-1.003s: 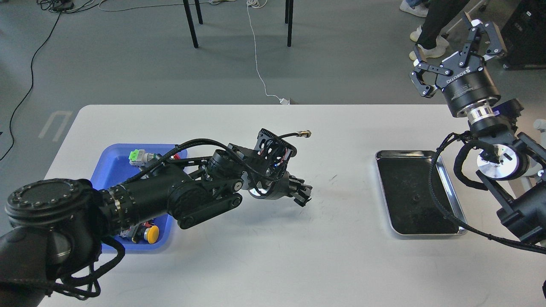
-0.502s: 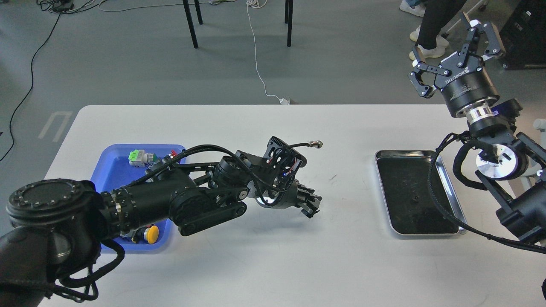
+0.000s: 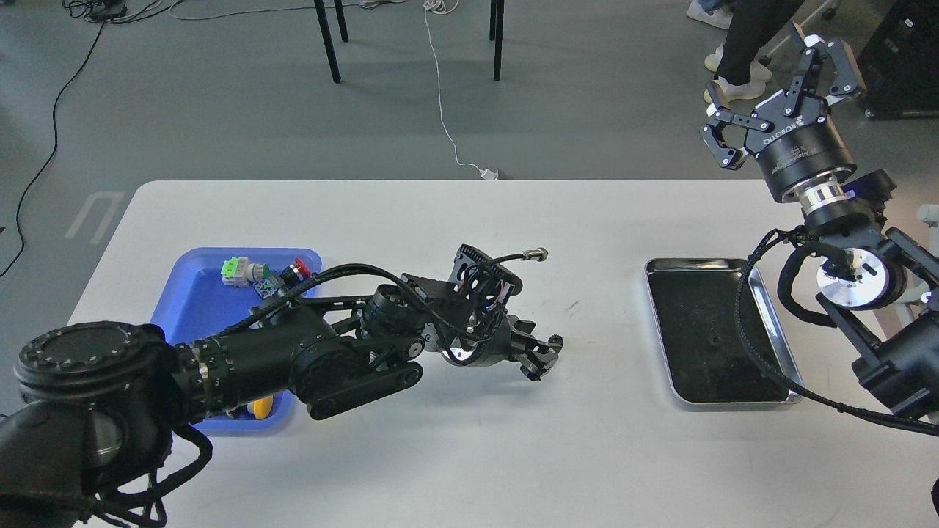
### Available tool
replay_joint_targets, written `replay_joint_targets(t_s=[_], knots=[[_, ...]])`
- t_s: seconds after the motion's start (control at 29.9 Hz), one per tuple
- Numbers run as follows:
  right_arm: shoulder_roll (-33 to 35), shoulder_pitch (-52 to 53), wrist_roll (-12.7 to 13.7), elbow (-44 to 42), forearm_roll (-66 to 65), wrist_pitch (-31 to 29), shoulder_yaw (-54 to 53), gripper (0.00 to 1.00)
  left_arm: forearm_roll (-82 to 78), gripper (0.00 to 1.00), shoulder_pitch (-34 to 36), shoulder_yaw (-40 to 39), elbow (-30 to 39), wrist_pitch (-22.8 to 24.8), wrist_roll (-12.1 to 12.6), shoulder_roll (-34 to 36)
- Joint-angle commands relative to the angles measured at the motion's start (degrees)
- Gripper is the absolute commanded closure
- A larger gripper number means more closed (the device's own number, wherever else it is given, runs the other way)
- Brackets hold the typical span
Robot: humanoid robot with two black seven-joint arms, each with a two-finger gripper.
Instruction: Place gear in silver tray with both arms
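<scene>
Shiny metal silver tray (image 3: 772, 323), glossy blue plastic tray (image 3: 192, 302), smooth matt white table (image 3: 469, 447).

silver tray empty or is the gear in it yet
Apparently empty: the silver tray shows only its dark bottom with tiny specks, no gear. The left pincer is short of it.

The table (image 3: 455, 455) is bare between the left gripper (image 3: 546, 356) and the silver tray (image 3: 770, 323), so nothing blocks that way. A black cable (image 3: 763, 352) from the right arm hangs over the tray's right side. The blue tray (image 3: 191, 293) sits far left, partly under the left arm.
</scene>
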State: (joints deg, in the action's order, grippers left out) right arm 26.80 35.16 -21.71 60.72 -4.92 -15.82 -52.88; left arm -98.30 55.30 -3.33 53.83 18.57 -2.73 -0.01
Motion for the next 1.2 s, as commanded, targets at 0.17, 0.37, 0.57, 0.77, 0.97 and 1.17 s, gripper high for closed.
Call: replay_joint_targets(t_s=[0.17,0.37,0.57,0.77,0.97,1.17], knots=[[2.63,0.79,-0.08,0.54,-0.09,-0.61,2.78,0.01,16.86,0.11,-0.19,-11.24,0.05,-9.87,-0.70,0.01],[9.58,0.79,-0.08,2.91,-2.46,-2.01,4.36,0.01,43.85,0.07,-0.19,-18.19,-1.00,-9.87,-0.87,4.91],[13.27,1.93,-0.17,3.88,-10.78,-3.86,8.57,0.01,73.20,0.04,-0.36,-21.80,-2.15,-9.70,-0.96,13.80],[14.68,10.35,-0.35,3.62,-20.99,-3.86,23.49,0.01,90.02,0.03,-0.89,-29.70,-4.77,-7.16,-1.05,16.18],[14.51,26.87,-0.44,2.74,-26.89,-3.69,45.82,0.01,93.37,0.03,-5.98,-42.10,-13.29,0.84,-1.05,16.53],[6.27,42.61,-0.52,0.81,-33.55,-3.78,66.12,0.01,102.06,0.03,-11.52,-51.15,-13.75,3.22,-0.96,19.69]])
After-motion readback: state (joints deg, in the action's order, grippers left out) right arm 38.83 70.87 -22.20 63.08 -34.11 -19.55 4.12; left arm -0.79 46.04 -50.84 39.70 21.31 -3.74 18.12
